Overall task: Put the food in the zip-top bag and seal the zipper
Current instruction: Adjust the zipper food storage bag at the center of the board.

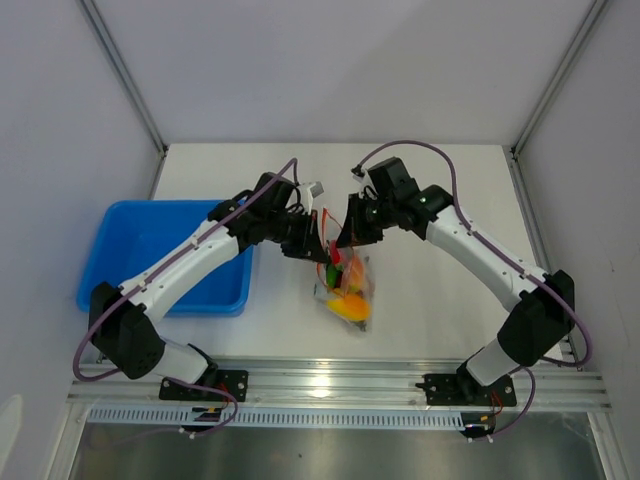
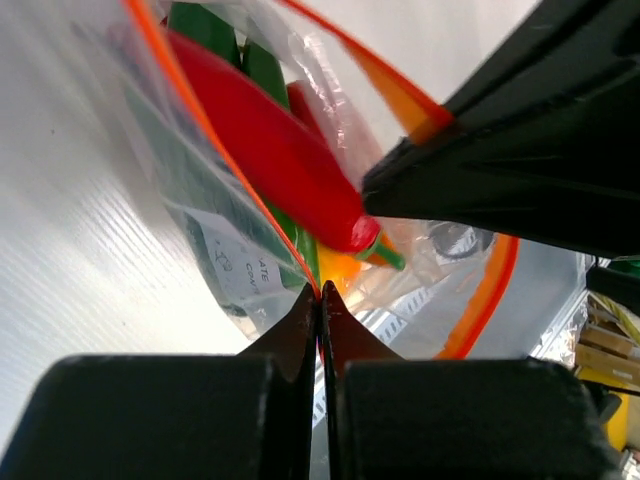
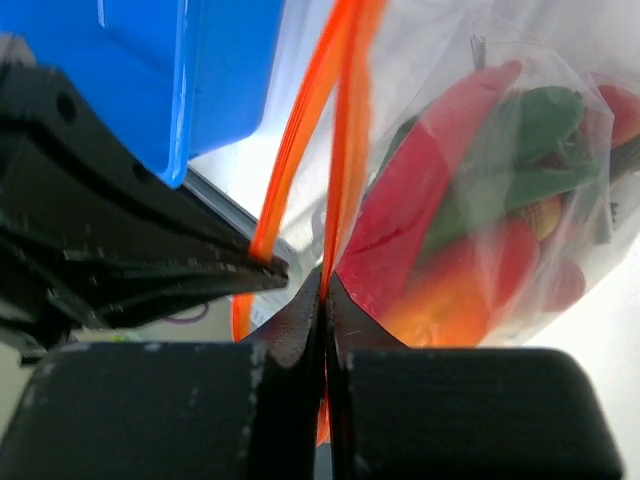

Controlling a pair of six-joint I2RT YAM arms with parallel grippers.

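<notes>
The left claw (image 1: 314, 234) and the right claw (image 1: 346, 232) are meeting at the centre of the overhead frame, each pressed together on the red-orange zipper (image 3: 335, 90) of the zip-top bag (image 1: 348, 285). In both wrist views we are finding the fingertips closed at bottom centre, with the strip caught between them. The bag is hanging just below the two claws, over the white desk (image 1: 440, 290) and to the right of the blue tray (image 1: 150, 250). We cannot tell whether its lower end is resting on the desk. The food (image 1: 350, 303) is sitting inside the bag, with red, green and yellow-orange pieces crowding against the clear film. Loading is looking finished to us, and sealing is the step in hand. Above the right claw's pinch, two orange lines are running apart, so we are judging the mouth as not fully closed. The next move is calling for one claw to anchor its end while the other presses the strips together along the remaining length, without tugging the thin film askew.
</notes>
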